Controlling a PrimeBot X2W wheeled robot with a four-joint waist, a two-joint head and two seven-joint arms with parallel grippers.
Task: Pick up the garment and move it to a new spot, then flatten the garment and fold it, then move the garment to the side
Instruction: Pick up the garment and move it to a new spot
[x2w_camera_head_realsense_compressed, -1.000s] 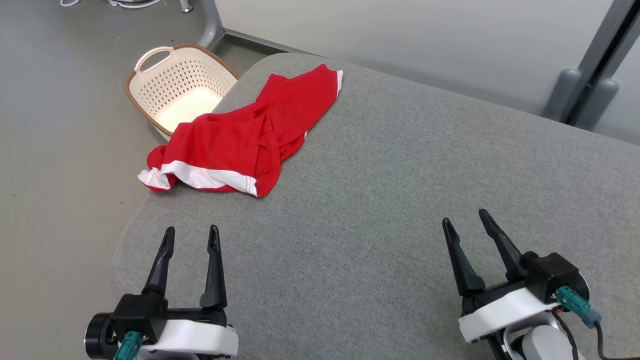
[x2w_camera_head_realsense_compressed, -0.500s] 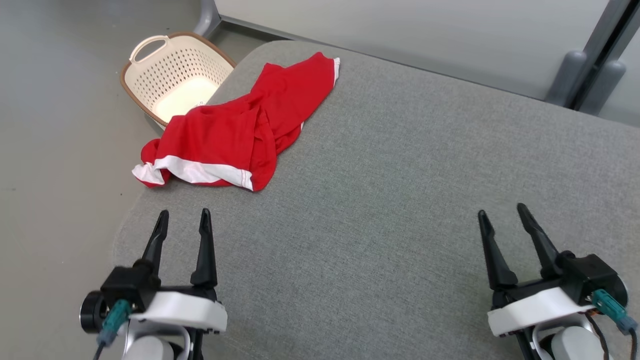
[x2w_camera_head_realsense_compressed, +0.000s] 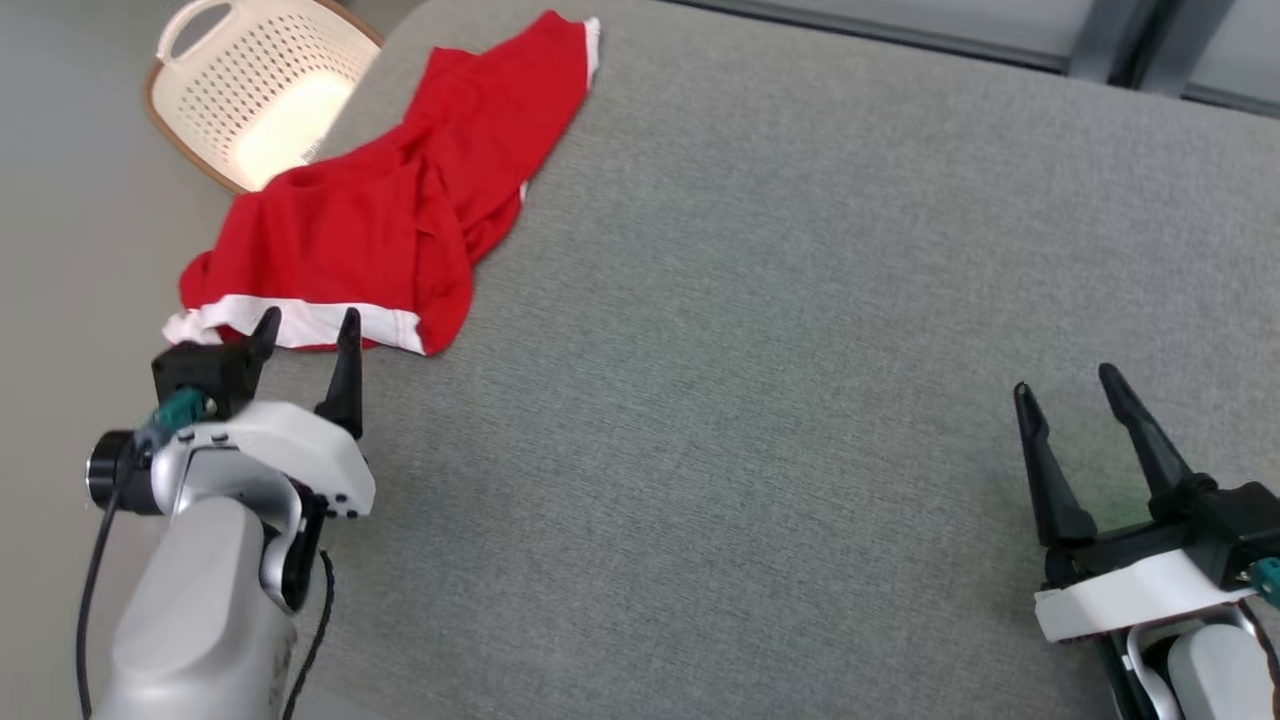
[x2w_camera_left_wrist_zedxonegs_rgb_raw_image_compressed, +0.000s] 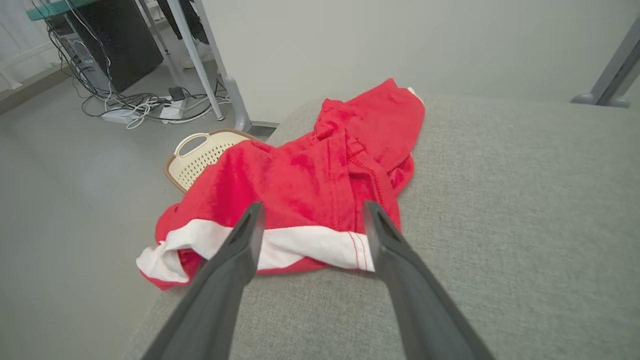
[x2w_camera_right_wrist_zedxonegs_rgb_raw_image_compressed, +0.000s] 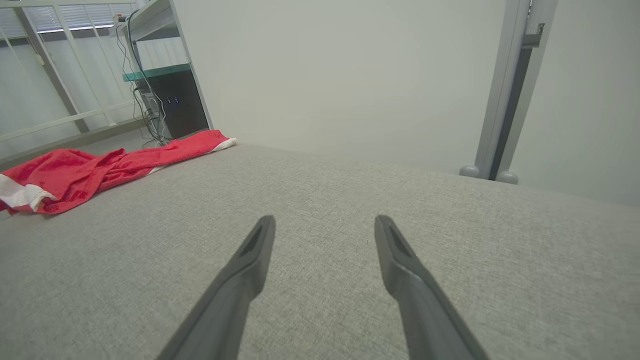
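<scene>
Basket (x2w_camera_head_realsense_compressed: 170, 110), cream and perforated, stands on the floor beyond my left claw (x2w_camera_head_realsense_compressed: 310, 320) and off to its left, past the edge of the grey padded surface (x2w_camera_head_realsense_compressed: 750, 350). Straight ahead of that claw lies the garment (x2w_camera_head_realsense_compressed: 380, 210), red with a white band (x2w_camera_left_wrist_zedxonegs_rgb_raw_image_compressed: 310, 247) along the hem nearest my fingertips. It is crumpled on the surface's left corner, with one bunched end drooping over the edge on the claw's left and a long part running away from the claw.

My left claw stands wide with nothing in it, its tips bracketing the middle of the band (the wrist view shows the hem between the two fingers). I cannot tell whether they touch it yet.

I judge the cloth light, limp and easily dragged. It will sag and trail from any single pinch, and the folds may hide a second layer. The band looks the best hold, a doubled, stitched edge less likely to slip than thin single cloth. I would close on it where it lies flat, right of the drooping bunch, going low enough to catch fabric without digging into the padding.

Further right the padding runs on, giving room for laying out. My right claw (x2w_camera_head_realsense_compressed: 1064, 380) hovers there, also wide and holding nothing, with the garment well off to its left.
</scene>
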